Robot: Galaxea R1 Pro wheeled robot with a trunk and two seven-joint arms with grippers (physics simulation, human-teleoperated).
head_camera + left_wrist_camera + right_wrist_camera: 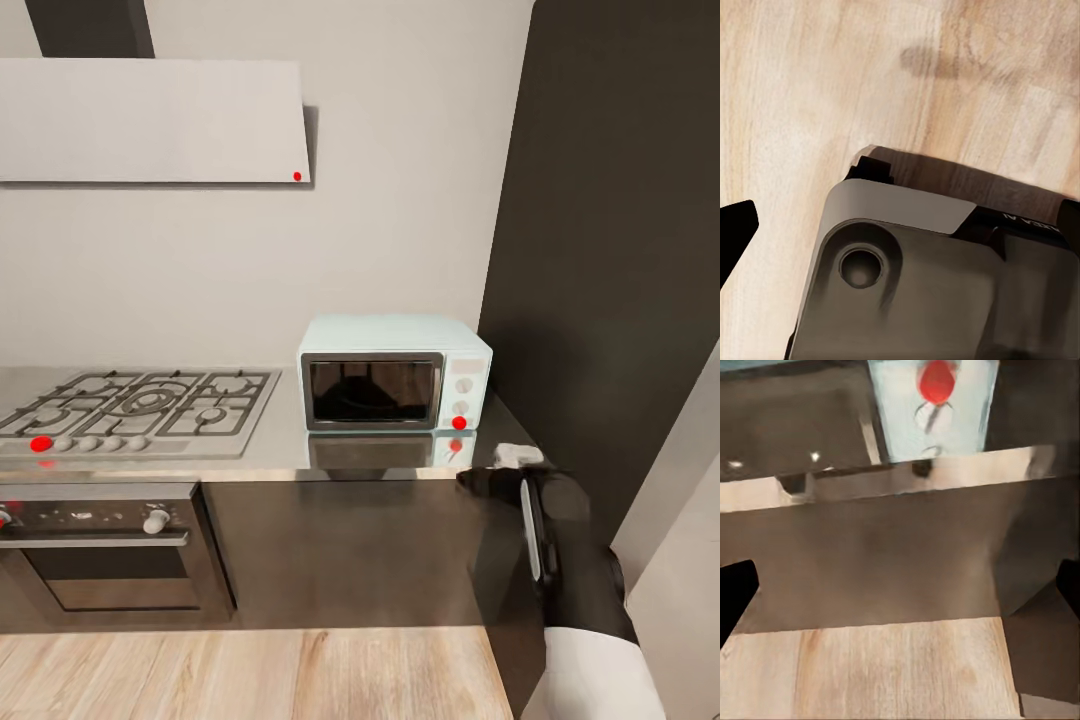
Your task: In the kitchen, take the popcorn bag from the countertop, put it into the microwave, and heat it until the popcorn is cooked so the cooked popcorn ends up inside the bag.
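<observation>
Where countertop [380, 455] ends — one shut microwave [394, 373].

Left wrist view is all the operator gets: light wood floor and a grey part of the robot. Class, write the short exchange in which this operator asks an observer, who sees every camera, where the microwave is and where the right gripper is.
Operator: I see only floor. Where is the microwave?
Observer: The small mint-blue microwave stands on the shiny grey metallic countertop, to the right of the steel gas hob, with its dark glass door shut.
Operator: And the right gripper?
Observer: The right gripper is at the countertop's front edge, just below the red dot on the microwave's cream control panel. It is open and holds nothing.
</observation>
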